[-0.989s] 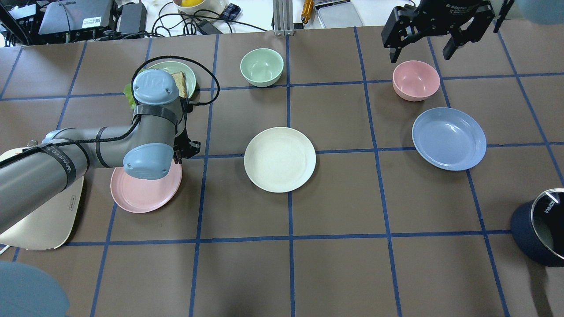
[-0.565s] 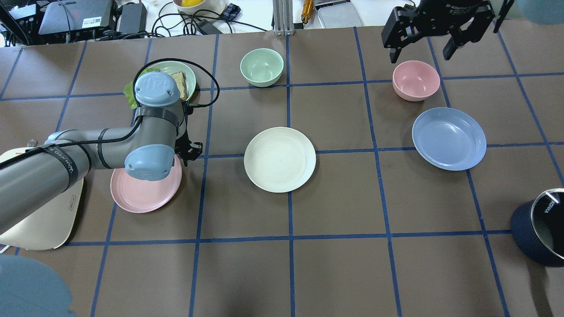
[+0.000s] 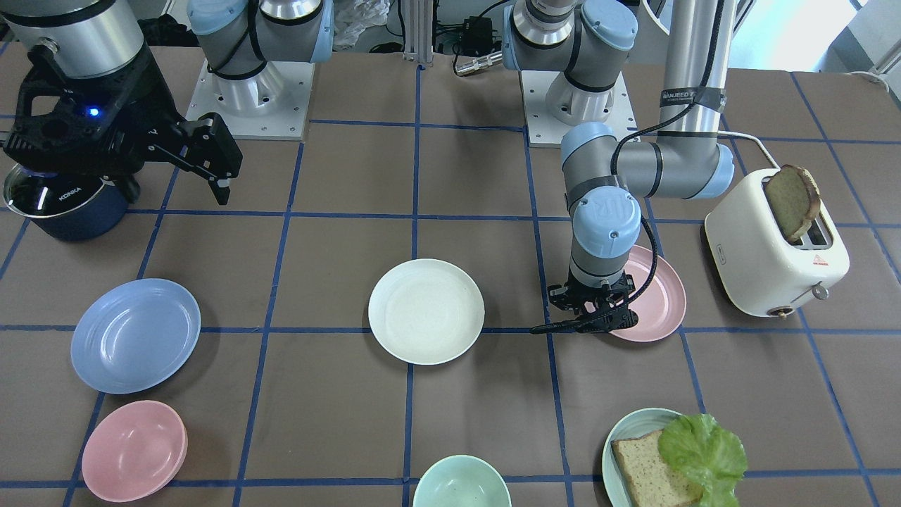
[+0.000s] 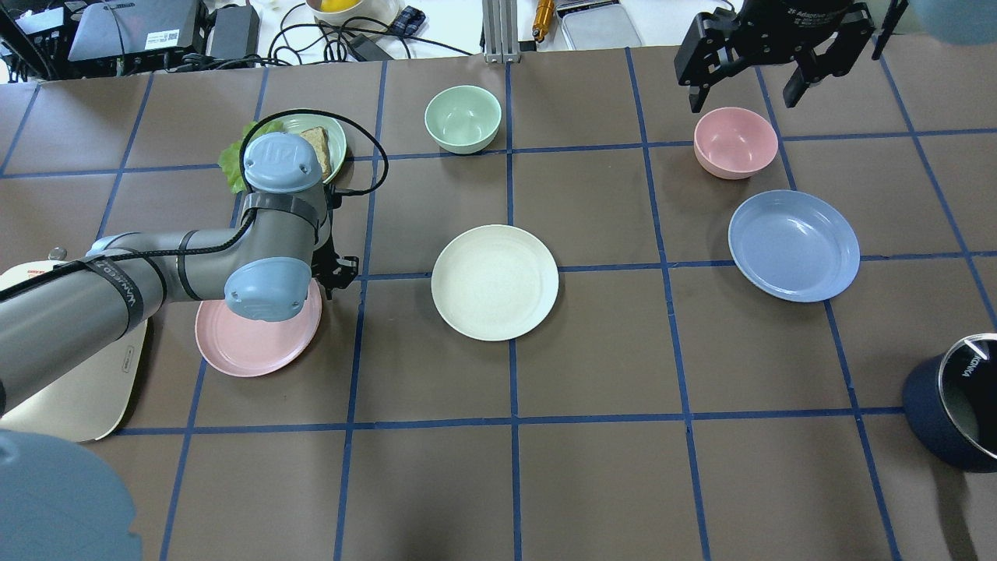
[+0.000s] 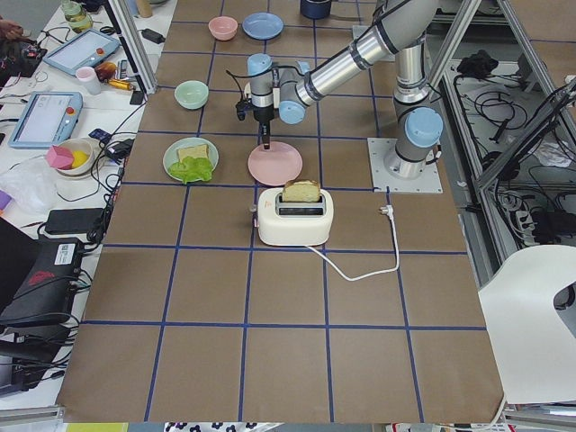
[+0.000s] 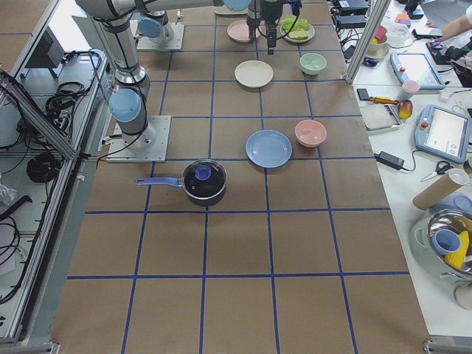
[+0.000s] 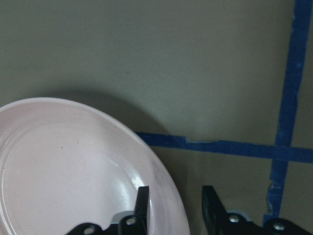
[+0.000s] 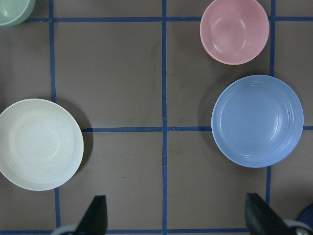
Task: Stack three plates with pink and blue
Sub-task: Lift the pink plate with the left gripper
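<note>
Nearest the robot, a cream toaster (image 3: 767, 260) with a slice of bread (image 3: 792, 201) standing in its slot sits at the left edge of the brown desk (image 4: 607, 467), and a dark blue pot (image 4: 954, 413) sits at the right edge.

Beyond them the three plates lie apart in a loose row across the middle of the desk, none stacked. The pink plate (image 4: 249, 347) is on the left, just beside the toaster, the cream plate (image 4: 494, 282) in the centre and the blue plate (image 4: 794, 245) on the right, a little farther back.

The left claw (image 7: 176, 210) is low at the far right rim of the pink plate. It is spread, with one finger (image 7: 142, 203) over the plate's inner surface, the other outside over the desk and the rim between them. Whether either finger touches the plate cannot be told.

Farther back stand a pale teal plate (image 3: 616, 433) with bread and lettuce on the left, a green bowl (image 4: 463, 118) in the centre and a pink bowl (image 4: 736, 142) on the right, near the blue plate.

The right claw (image 4: 743, 93) hangs high over the right half of the desk, nearer the robot than the pink bowl, spread wide and gripping nothing.
</note>
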`<state>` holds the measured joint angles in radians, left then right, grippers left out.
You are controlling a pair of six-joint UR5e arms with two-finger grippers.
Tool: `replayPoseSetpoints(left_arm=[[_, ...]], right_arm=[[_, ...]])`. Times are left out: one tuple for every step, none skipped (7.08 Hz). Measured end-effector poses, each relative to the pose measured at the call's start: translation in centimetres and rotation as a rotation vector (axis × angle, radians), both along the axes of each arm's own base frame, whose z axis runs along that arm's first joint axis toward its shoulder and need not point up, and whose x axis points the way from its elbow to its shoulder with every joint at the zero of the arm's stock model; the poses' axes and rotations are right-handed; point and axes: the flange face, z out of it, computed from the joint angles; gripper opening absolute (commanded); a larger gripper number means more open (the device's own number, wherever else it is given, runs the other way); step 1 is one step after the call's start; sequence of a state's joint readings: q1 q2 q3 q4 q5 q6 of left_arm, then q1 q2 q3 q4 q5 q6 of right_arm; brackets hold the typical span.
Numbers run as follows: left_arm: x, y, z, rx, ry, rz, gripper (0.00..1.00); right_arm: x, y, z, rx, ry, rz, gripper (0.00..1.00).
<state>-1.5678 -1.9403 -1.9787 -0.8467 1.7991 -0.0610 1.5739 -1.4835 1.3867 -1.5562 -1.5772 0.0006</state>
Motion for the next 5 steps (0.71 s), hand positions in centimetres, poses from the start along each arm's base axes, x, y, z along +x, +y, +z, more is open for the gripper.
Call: replayPoseSetpoints(left_arm=[[0.0, 0.0, 0.0, 0.001, -0.005, -0.003, 0.00], [0.1, -0.1, 0.1, 0.000, -0.015, -0.008, 0.00], [0.0, -0.2, 0.4, -0.003, -0.025, -0.013, 0.00], [-0.4, -0.2, 0.8, -0.009, -0.029, -0.022, 0.00], [-1.3, -0.3, 1.4, -0.020, -0.037, -0.041, 0.00]], right_arm=[[0.0, 0.0, 0.0, 0.001, 0.000, -0.001, 1.00], [0.0, 0.0, 0.0, 0.001, 0.000, -0.001, 1.00], [0.0, 0.1, 0.1, 0.003, 0.000, 0.000, 1.00], [0.0, 0.2, 0.1, 0.005, -0.001, 0.000, 1.00], [0.0, 0.2, 0.1, 0.005, -0.002, -0.001, 1.00]])
